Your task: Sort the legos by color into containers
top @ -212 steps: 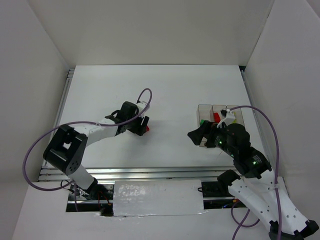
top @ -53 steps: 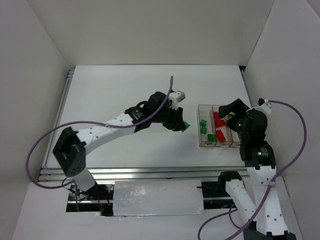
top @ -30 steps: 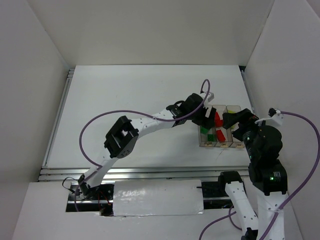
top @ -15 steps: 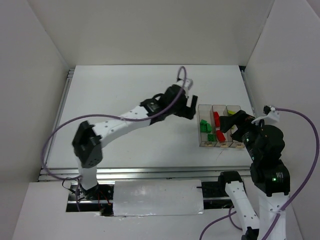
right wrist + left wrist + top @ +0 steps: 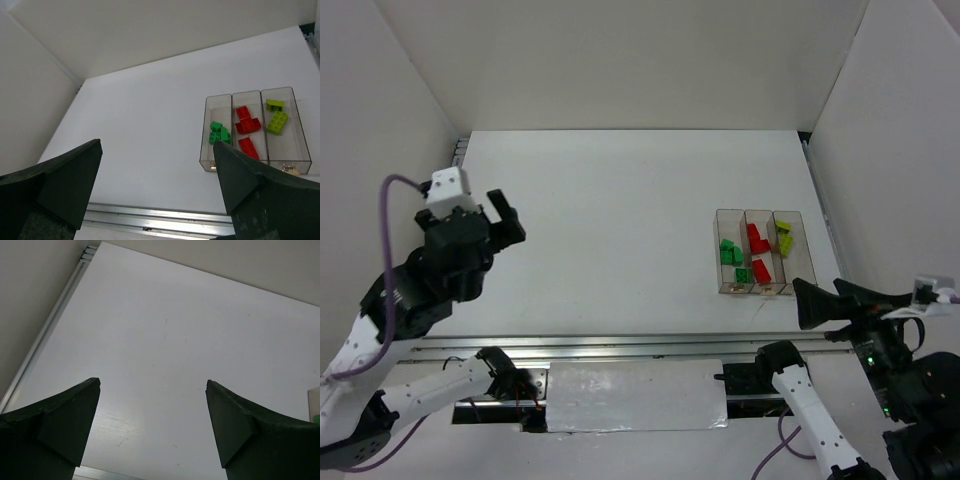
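Observation:
The three clear containers (image 5: 724, 283) sit joined in a row at the right of the table. Green legos (image 5: 730, 255) lie in the left bin, red ones (image 5: 758, 246) in the middle, yellow-green ones (image 5: 784, 238) in the right. The right wrist view shows the same: containers (image 5: 206, 145), green (image 5: 219, 133), red (image 5: 247, 126), yellow-green (image 5: 276, 120). My left gripper (image 5: 508, 218) hangs open and empty far left, over bare table (image 5: 151, 382). My right gripper (image 5: 825, 297) is open and empty near the front edge, short of the bins (image 5: 156, 145).
White walls close in the table (image 5: 620, 200) on three sides. A metal rail (image 5: 620, 345) runs along the near edge and another down the left side (image 5: 45, 335). A corner of a bin shows at the right edge of the left wrist view.
My left arm has swung away from the containers to the far left, its jaws opening fully. My right arm has drawn back from the bins to the near edge.

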